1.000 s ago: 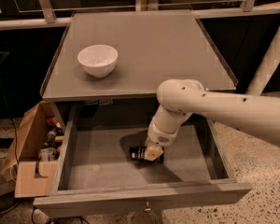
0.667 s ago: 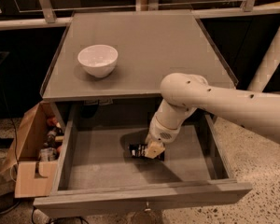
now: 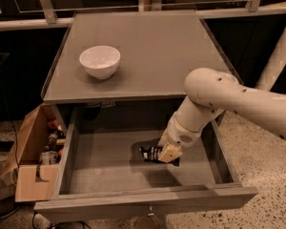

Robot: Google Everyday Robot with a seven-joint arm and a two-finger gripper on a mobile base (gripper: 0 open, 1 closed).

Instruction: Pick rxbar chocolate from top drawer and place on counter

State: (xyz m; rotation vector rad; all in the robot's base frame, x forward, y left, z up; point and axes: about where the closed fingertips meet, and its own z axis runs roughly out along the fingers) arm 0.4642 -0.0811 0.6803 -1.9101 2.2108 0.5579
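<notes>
**Bar coming up out of the drawer**

The counter (image 3: 152, 51), upper centre, awaits. Over the top drawer (image 3: 100, 166), lower centre, the arm has shifted right. Its gripper (image 3: 169, 152) is clamped on the rxbar chocolate (image 3: 149, 153), so the lift has likely begun.

The counter (image 3: 148, 42) and drawer (image 3: 105, 168) look like painted wood, matt grey, and the drawer's front edge is worn rough. The bowl (image 3: 100, 61) is smooth, glossy white. The gripper (image 3: 169, 152), down in the drawer at the bar (image 3: 149, 153), has a smooth cream plastic shell. The bar's wrapper is black crinkled film. The box (image 3: 31, 182) is plain brown cardboard.
</notes>
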